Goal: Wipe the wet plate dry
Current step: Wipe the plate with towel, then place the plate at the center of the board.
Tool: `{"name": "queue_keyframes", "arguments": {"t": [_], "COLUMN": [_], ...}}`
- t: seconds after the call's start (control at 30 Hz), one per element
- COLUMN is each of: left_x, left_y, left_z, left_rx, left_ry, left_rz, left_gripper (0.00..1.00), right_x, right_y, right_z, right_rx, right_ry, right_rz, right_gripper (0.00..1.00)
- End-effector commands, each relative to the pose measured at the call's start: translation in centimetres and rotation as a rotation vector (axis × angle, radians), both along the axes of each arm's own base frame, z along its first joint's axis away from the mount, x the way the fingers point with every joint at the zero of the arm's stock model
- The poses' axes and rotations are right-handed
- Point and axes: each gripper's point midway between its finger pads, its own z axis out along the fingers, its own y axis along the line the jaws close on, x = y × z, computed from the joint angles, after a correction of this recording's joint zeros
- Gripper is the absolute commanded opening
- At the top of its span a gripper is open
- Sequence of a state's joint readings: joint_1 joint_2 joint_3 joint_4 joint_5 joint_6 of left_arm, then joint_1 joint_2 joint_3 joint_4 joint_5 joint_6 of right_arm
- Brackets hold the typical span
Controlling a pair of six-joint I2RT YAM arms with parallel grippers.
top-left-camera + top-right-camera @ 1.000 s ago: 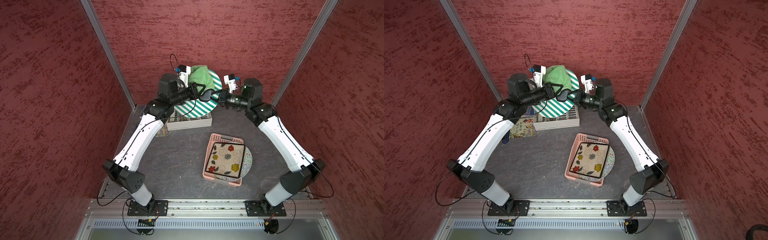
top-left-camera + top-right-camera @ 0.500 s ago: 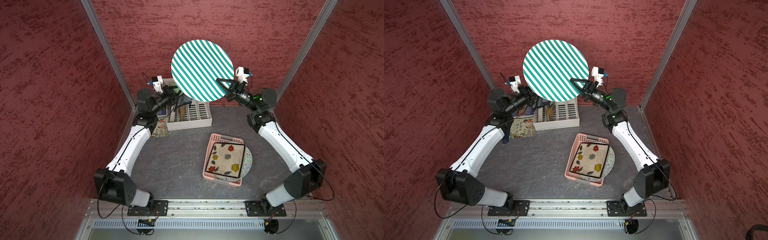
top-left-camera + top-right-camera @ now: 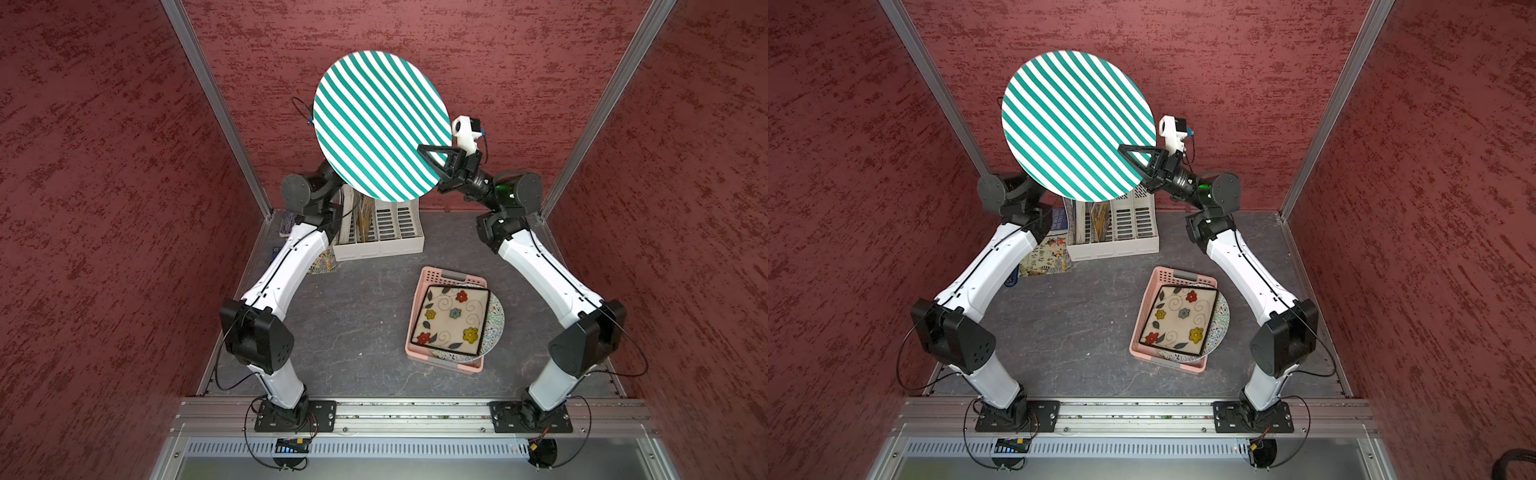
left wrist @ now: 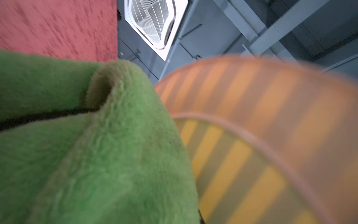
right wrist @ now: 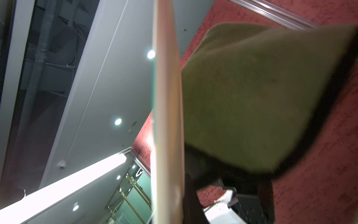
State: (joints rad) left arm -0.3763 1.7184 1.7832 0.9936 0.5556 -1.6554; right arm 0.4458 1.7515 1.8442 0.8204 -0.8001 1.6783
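The left gripper is closed on a bunched green cloth, soft and absorbent. The striped plate sits just ahead of it, and whether they touch is unclear. The plate stands on edge, held aloft, its rim pinched in the right gripper. It looks stiff, probably slick while wet, and breakable. It would likely pivot under pressure, so wipe close to that pinch.

Fuzzy cloth, smooth striped plate
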Motion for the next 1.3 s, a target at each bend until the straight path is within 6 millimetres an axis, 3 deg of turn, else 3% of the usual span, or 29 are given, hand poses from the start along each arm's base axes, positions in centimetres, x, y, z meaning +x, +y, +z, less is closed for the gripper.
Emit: {"name": "queue_keyframes", "arguments": {"t": [0.0,0.07,0.1,0.2,0.3,0.37,0.47,0.53,0.7,0.83,0.9,0.97,1.07,1.17,1.27], "left_x": [-2.8,-3.4,-3.7,-4.2,-3.4,-3.0,-2.3,-2.0,-2.3,-3.1,-3.2,-2.6,-3.2,-3.8,-3.8], "left_y": [-2.8,-3.5,-3.0,-0.6,1.9,2.5,1.9,0.8,-1.7,-0.6,0.9,2.6,5.8,8.2,9.2], "left_z": [0.1,-0.1,0.2,1.6,2.4,2.4,2.0,1.6,0.9,0.0,-1.5,-4.0,-7.9,-11.3,-15.1], "left_rx": [-0.018,-0.023,-0.037,-0.048,-0.016,0.025,0.060,0.051,0.036,0.097,0.186,0.313,0.562,0.791,0.957], "left_ry": [-0.073,-0.078,-0.084,-0.113,-0.115,-0.111,-0.098,-0.095,-0.082,-0.065,-0.020,0.075,0.189,0.246,0.308], "left_rz": [-0.112,-0.143,-0.141,-0.082,0.012,0.064,0.078,0.047,-0.052,0.001,0.083,0.203,0.450,0.634,0.685], "left_gripper": [0.00,0.00,0.00,0.00,0.00,0.00,0.00,0.00,0.00,0.00,0.00,0.00,0.00,0.00,0.00], "right_x": [4.3,6.6,7.5,8.0,6.2,4.0,1.5,1.3,5.4,10.3,10.7,10.3,9.7,8.1,5.9], "right_y": [-1.4,-3.9,-5.5,-7.2,-6.2,-4.9,-2.4,-1.8,-3.5,-9.4,-11.6,-12.5,-11.8,-9.5,-5.2], "right_z": [1.8,2.9,3.4,2.5,0.0,-1.4,-2.2,-1.9,-0.2,-0.8,-1.5,-3.5,-9.0,-14.5,-19.9], "right_rx": [0.022,0.062,0.089,0.062,0.029,0.037,0.038,0.043,0.049,0.060,0.043,-0.017,-0.135,-0.283,-0.509], "right_ry": [0.044,0.053,0.047,0.060,0.089,0.104,0.115,0.110,0.098,0.157,0.162,0.191,0.293,0.347,0.337], "right_rz": [-0.092,-0.160,-0.195,-0.216,-0.183,-0.134,-0.060,-0.053,-0.142,-0.340,-0.410,-0.467,-0.501,-0.467,-0.383], "right_gripper": [0.00,0.00,0.00,0.00,0.00,0.00,0.00,0.00,0.00,0.00,0.00,0.00,0.00,0.00,0.00]}}
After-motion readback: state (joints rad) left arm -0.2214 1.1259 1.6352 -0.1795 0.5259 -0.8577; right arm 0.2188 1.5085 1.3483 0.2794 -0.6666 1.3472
